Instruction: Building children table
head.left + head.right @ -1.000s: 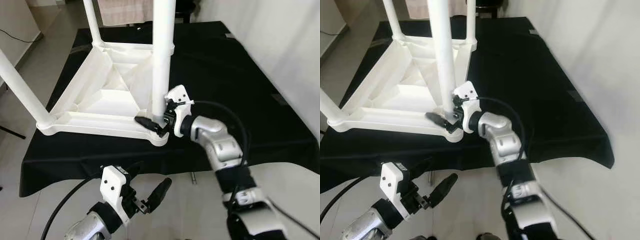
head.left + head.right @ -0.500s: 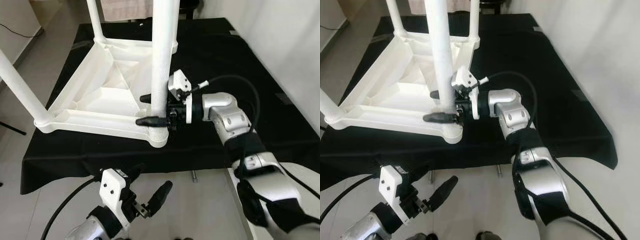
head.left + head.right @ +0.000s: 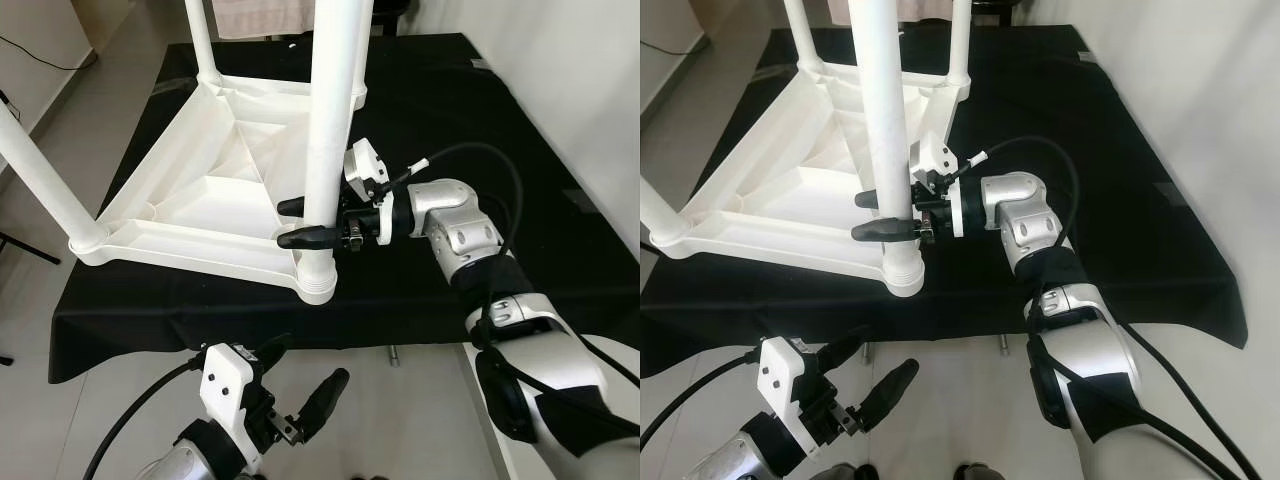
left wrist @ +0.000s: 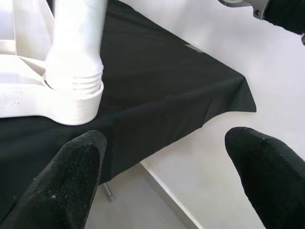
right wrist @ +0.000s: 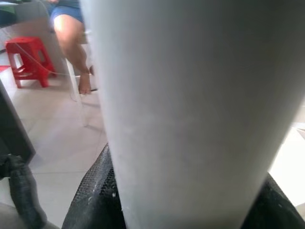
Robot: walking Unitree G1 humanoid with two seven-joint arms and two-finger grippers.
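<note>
Left eye view | white table (image 3: 210, 190) inverted, centre-left, on black cloth (image 3: 450, 110) | right gripper (image 3: 300, 222) clasps near leg (image 3: 330, 130) | left gripper (image 3: 300, 400) spread, empty, lower frame.

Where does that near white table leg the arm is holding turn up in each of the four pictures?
Left eye: table leg, centre, upright.
Right eye: left of centre.
Left wrist: its threaded base.
Right wrist: close up, between the right tool's fingers.
Shared landmark: black cloth.

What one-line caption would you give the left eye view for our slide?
Right gripper clasps the near leg of an upturned white children's table on a black cloth; left gripper hangs open below.
</note>
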